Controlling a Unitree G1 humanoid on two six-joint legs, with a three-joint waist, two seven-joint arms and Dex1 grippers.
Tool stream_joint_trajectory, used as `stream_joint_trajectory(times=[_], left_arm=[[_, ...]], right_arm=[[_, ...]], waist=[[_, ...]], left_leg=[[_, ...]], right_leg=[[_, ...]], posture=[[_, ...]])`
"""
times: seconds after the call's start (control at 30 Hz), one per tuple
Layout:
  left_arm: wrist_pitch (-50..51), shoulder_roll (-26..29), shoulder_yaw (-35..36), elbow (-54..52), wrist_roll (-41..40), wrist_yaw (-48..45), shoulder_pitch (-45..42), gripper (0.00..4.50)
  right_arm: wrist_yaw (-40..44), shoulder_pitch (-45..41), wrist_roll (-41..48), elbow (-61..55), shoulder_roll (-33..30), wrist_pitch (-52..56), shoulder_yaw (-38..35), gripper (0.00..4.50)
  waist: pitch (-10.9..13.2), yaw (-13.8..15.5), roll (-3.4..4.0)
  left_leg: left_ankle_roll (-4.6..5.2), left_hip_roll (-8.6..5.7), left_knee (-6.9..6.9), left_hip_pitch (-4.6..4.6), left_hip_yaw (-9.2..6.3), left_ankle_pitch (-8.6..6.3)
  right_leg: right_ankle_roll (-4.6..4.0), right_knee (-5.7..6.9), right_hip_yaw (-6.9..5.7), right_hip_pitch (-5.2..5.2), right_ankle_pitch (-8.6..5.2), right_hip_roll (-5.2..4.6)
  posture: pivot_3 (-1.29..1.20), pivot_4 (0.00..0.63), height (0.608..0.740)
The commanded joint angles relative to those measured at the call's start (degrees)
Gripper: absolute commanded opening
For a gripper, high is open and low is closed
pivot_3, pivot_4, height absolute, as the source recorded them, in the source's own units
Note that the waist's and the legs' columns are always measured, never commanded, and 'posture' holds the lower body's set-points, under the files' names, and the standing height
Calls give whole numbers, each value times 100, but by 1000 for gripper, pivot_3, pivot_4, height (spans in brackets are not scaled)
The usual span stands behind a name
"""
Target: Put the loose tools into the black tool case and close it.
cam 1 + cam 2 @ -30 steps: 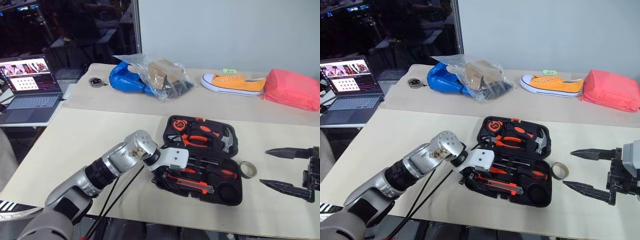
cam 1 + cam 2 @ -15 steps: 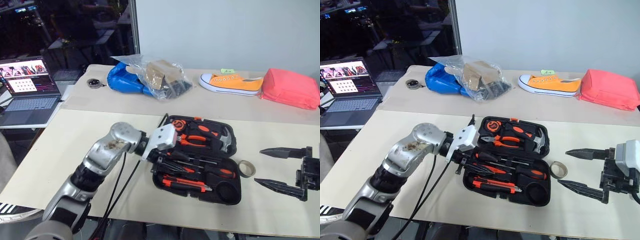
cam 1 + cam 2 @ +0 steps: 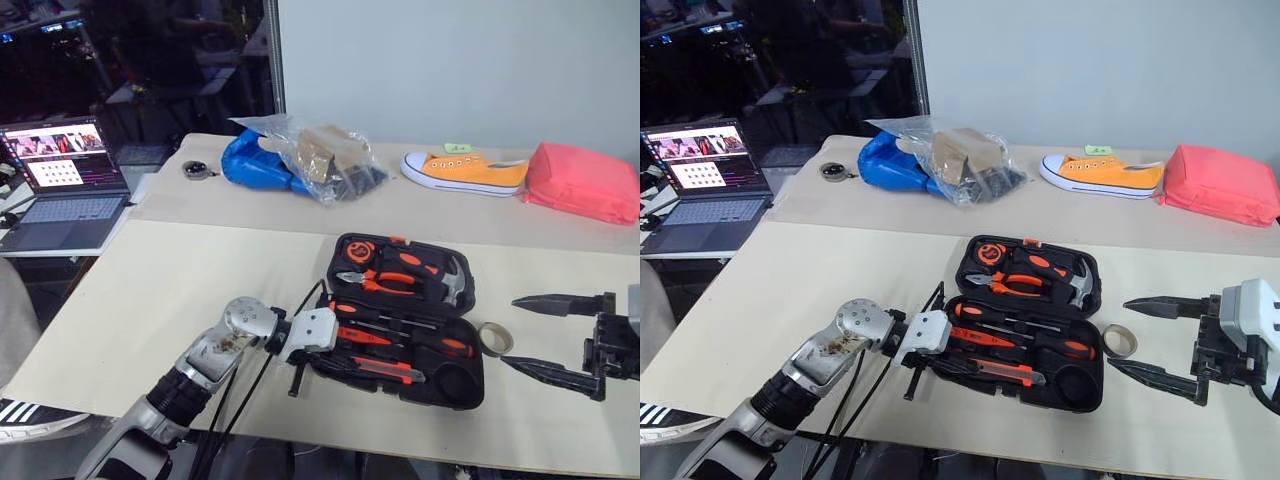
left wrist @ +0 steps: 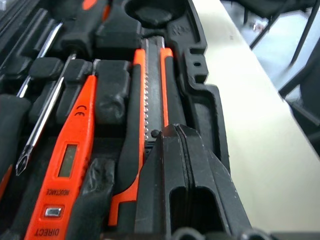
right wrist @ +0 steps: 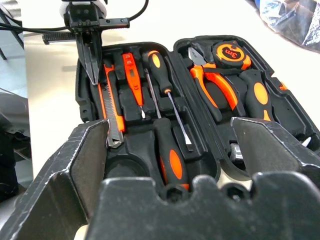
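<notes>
Left hand (image 4: 175, 145), fingers pressed together, is resting its tips against the utility knife (image 4: 150, 85) lying in the open black tool case (image 3: 470, 385) on the worktop (image 3: 180, 290). Right hand (image 3: 553, 335) is hovering spread beside the tape roll (image 3: 495, 338), which is lying just outside the case.

Laptop (image 3: 62, 185), blue bag (image 3: 256, 162), orange shoe (image 3: 466, 168), pink pouch (image 3: 583, 180).

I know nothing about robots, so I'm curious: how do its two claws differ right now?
The left gripper has its jaws shut, while the right gripper has its jaws wide open. The left one is at the near left end of the black tool case, its tips pointing down by the utility knife; the right one hovers apart from the case, beyond the tape roll. Both have two black fingers and hold nothing.
</notes>
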Motion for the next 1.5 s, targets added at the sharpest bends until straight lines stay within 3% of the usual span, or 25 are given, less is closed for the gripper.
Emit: stream_joint_trajectory(times=[0.03,0.17,0.27,0.37,0.4,0.47,0.57,0.73,0.83,0.93,1.07,1.33,1.43,1.5], left_arm=[[-113,99,-566,847,740,65,136,44],[206,-209,90,371,-144,203,148,44],[540,-162,876,-359,-722,429,124,44],[1070,-69,1431,-1050,-1364,541,125,44],[1240,26,1622,-1271,-1539,581,133,44],[1536,60,1768,-1623,-1671,801,140,44],[2248,272,2237,-1998,-2410,809,65,774],[2939,826,2721,-2466,-3224,679,-82,2687],[3150,1113,2870,-2621,-3495,639,-178,3712],[3347,1435,2960,-2800,-3733,567,-177,4500],[3374,1706,3104,-2930,-3863,590,-88,4500],[3351,1744,3116,-3238,-4001,881,109,4500],[3370,1747,3111,-3295,-4033,957,120,4500],[3389,1762,3121,-3325,-4076,983,146,4500]], right_arm=[[-83,-11,58,-185,6,9,-182,4500],[-458,72,-30,-293,168,71,-294,4500],[-811,327,-78,-496,365,255,-462,4500],[-975,603,-157,-624,538,283,-740,4500],[-1057,721,-223,-722,567,325,-789,4500],[-1013,928,-318,-696,615,223,-909,4500],[-1072,1051,-745,-771,519,15,-687,4500],[-1046,779,-1214,-350,-51,265,-84,4500],[-1031,440,-1379,-74,-346,306,414,3814],[-1132,147,-1832,191,-502,-18,956,2775],[-1186,-257,-2267,567,-655,-231,1602,2775],[-1292,-1195,-2906,1470,-696,-503,2640,2775],[-1088,-1319,-2932,1728,-778,-639,2815,2089],[-987,-1369,-2910,1810,-783,-700,2865,1331]], waist=[[-5,-1,1],[-6,-8,2],[-8,-12,8],[-17,-22,23],[-16,-24,21],[-17,-27,26],[-16,-28,24],[-9,-43,17],[2,-58,3],[4,-56,2],[10,-62,-6],[21,-44,-16],[22,-39,-16],[22,-35,-14]], left_leg=[[1,0,0,6,1,1],[2,7,-4,37,11,1],[3,9,-4,36,17,2],[8,17,-3,-9,22,5],[14,18,-3,-56,15,10],[11,15,-6,-60,16,0],[11,9,-10,-77,10,-10],[10,6,-3,-80,14,-9],[10,8,-2,-60,16,-4],[10,14,-5,-48,20,-2],[10,14,-11,-50,27,-2],[10,7,-15,-58,29,-3],[10,7,-15,-56,29,-3],[10,7,-15,-56,28,-3]], right_leg=[[1,-1,2,7,-1,-1],[-27,-12,11,70,-20,-8],[-32,-11,11,62,-23,-17],[6,2,10,-12,0,-9],[7,4,5,-54,3,4],[-22,2,8,-55,18,3],[-22,-9,7,-60,11,3],[-16,-6,9,-69,9,-3],[13,-5,10,-54,-8,-1],[10,-4,14,-51,-10,4],[7,-7,17,-58,-12,5],[-20,-7,19,-65,3,-3],[-23,-7,17,-64,5,-3],[-23,-6,16,-64,5,-3]], posture=[[0,150,740],[0,150,740],[0,150,740],[0,150,740],[0,150,740],[0,150,740],[0,150,740],[0,150,740],[0,150,740],[0,150,740],[0,150,740],[0,150,740],[0,150,740],[0,150,740]])
